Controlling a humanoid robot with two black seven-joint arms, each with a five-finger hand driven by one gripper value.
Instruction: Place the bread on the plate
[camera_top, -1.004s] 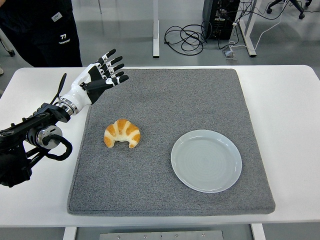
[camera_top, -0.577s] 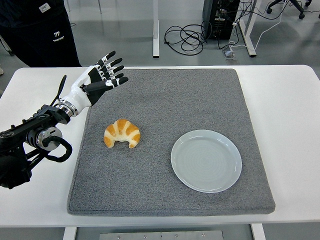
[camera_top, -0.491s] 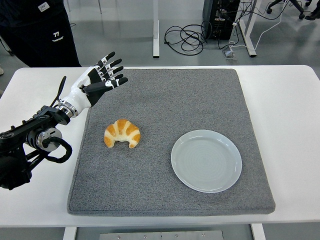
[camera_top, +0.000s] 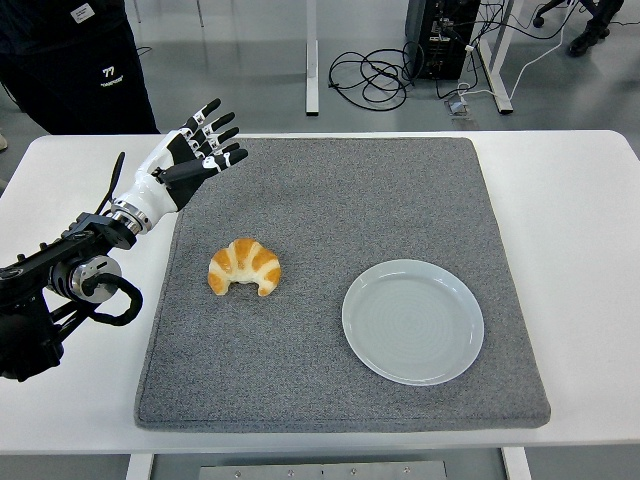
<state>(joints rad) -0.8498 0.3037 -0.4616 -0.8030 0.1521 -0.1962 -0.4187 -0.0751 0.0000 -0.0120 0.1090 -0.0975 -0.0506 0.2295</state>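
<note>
A golden croissant (camera_top: 244, 267) lies on the left half of the grey mat (camera_top: 340, 190), its curve opening toward the near edge. To its right on the mat sits a pale blue-grey plate (camera_top: 413, 321) with nothing on it. My left hand (camera_top: 200, 146) hovers over the mat's far left corner, well beyond the croissant, fingers spread and holding nothing. Its black arm comes in from the left edge over the white table. The right arm does not show.
The mat covers the middle of the white table (camera_top: 580, 230). A person in dark clothing (camera_top: 85, 70) stands behind the table's far left corner. Cables and desk legs lie on the floor beyond.
My left hand has barely moved. Croissant and plate have not moved.
</note>
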